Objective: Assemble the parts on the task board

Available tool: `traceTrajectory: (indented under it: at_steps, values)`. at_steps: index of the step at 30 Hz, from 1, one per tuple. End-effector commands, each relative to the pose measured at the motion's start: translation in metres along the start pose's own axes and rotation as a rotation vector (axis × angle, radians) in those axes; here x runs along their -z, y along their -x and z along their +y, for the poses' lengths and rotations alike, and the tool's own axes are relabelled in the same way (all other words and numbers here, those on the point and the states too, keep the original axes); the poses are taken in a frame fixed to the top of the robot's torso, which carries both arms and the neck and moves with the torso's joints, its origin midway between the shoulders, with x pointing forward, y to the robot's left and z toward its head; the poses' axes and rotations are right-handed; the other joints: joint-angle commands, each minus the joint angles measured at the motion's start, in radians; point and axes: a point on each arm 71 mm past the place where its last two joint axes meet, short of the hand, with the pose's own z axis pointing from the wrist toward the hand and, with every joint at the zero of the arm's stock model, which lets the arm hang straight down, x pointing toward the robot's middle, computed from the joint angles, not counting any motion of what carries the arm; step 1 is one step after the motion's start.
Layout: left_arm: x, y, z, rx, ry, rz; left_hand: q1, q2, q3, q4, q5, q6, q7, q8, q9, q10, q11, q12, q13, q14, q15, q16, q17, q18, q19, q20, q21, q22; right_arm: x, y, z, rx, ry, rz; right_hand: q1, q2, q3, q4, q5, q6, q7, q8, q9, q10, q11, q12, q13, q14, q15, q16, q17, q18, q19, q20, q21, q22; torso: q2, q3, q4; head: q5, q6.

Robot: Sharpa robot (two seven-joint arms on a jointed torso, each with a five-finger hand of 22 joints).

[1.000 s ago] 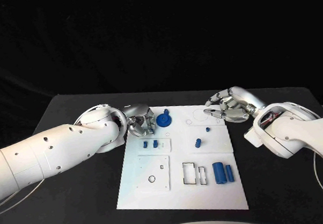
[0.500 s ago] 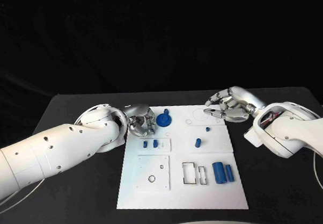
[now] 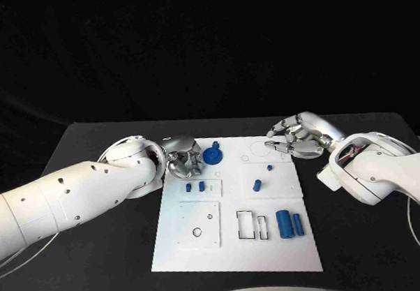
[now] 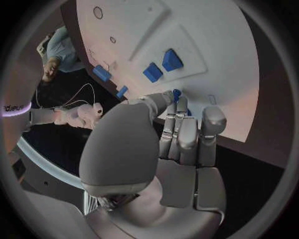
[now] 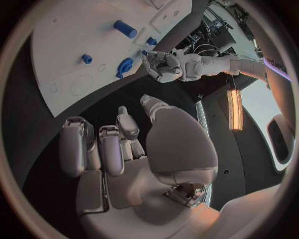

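Observation:
The white task board (image 3: 207, 254) lies in the middle of the black table. At its far left corner stands a round blue part (image 3: 215, 157) with a knob. My left hand (image 3: 183, 158) is curled near it; in the left wrist view a bit of blue (image 4: 176, 93) shows just beyond the fingertips. My right hand (image 3: 296, 138) hovers at the board's far right corner, fingers curled in around nothing, as its wrist view (image 5: 118, 149) also shows. Two small blue blocks (image 3: 195, 187), a short piece (image 3: 257, 185), a peg (image 3: 269, 169) and two cylinders (image 3: 290, 224) lie on the board.
A raised white square plate (image 3: 199, 225) and a rectangular cut-out (image 3: 251, 225) take up the board's near half. Thin cables (image 3: 418, 232) lie on the table by my left arm (image 3: 25, 260) and right arm. The black table (image 3: 113, 282) extends on both sides.

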Motion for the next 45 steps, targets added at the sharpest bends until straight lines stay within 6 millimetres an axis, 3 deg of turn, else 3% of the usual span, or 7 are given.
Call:
traceTrajectory:
  at_steps: [1, 8, 17, 34, 45]
  values:
    - [-0.0009, -0.0027, -0.0027, 0.001, -0.007, 0.022, -0.006, 0.003, -0.008, 0.0, 0.001, 0.007, 0.0, -0.003, 0.001, 0.016, -0.006, 0.008, 0.002, 0.008, -0.003, 0.005, 0.003, -0.018, 0.008, -0.002, 0.004, 0.001, 0.0001, -0.0007, 0.0006, 0.004, 0.009, 0.003, 0.006, 0.004, 0.0, 0.004, 0.006, -0.007, -0.002, 0.005, 0.001, -0.002, 0.0, -0.003, -0.001, 0.052, -0.003, -0.006, 0.048, 0.013, -0.008, -0.002, -0.004, 0.117, 0.0, 0.0002, 0.0001, 0.0, 0.0]
    - [-0.001, -0.0032, -0.0016, -0.008, 0.004, 0.028, -0.014, -0.002, -0.017, 0.002, 0.002, -0.002, -0.001, -0.009, 0.002, 0.007, -0.005, 0.009, 0.008, 0.011, -0.003, 0.01, 0.014, -0.017, 0.002, -0.004, 0.0, -0.005, 0.0001, -0.0005, 0.0004, 0.004, 0.009, 0.002, 0.008, 0.005, -0.002, 0.008, 0.007, -0.008, -0.002, 0.007, 0.002, -0.002, -0.001, -0.004, -0.003, 0.052, -0.004, -0.007, 0.047, 0.014, -0.009, -0.002, -0.009, 0.114, 0.0, 0.0, 0.0002, 0.0, -0.001]
    - [-0.0008, -0.0037, -0.0003, -0.014, 0.012, 0.035, -0.05, -0.028, -0.048, 0.02, 0.007, -0.036, 0.007, -0.029, 0.003, -0.06, 0.012, 0.008, 0.025, 0.004, 0.011, 0.018, 0.017, -0.014, -0.016, 0.002, -0.018, -0.027, 0.0001, -0.0003, 0.0002, 0.004, 0.009, 0.002, 0.009, 0.004, -0.003, 0.008, 0.007, -0.008, -0.002, 0.007, 0.002, -0.003, -0.001, -0.005, -0.004, 0.052, -0.004, -0.008, 0.046, 0.014, -0.009, -0.003, -0.009, 0.114, 0.0, -0.0001, 0.0006, -0.001, 0.0]
    - [0.0001, -0.0023, 0.0009, -0.013, 0.011, 0.02, -0.06, -0.032, -0.055, 0.028, 0.009, -0.044, 0.012, -0.034, 0.006, -0.101, 0.02, 0.019, 0.038, -0.008, 0.019, 0.017, -0.001, -0.011, -0.026, 0.009, -0.029, -0.04, 0.0003, -0.0003, 0.0, 0.004, 0.009, 0.001, 0.009, 0.004, -0.003, 0.008, 0.007, -0.008, -0.002, 0.007, 0.002, -0.003, -0.001, -0.005, -0.004, 0.052, -0.004, -0.008, 0.046, 0.014, -0.009, -0.003, -0.009, 0.114, 0.0, -0.0005, 0.0, 0.0, -0.001]
    - [0.0005, -0.0019, 0.0015, -0.011, 0.011, 0.016, -0.069, -0.045, -0.064, 0.044, 0.009, -0.113, 0.028, -0.08, -0.008, -0.19, 0.039, 0.037, 0.053, -0.025, 0.036, 0.016, -0.029, -0.008, -0.035, 0.024, -0.042, -0.054, 0.0004, -0.0005, -0.0004, 0.004, 0.007, 0.001, 0.009, 0.004, -0.003, 0.008, 0.007, -0.008, -0.002, 0.007, 0.002, -0.003, -0.001, -0.005, -0.004, 0.052, -0.004, -0.008, 0.046, 0.014, -0.009, -0.003, -0.009, 0.114, 0.0, -0.0002, 0.001, -0.001, -0.001]
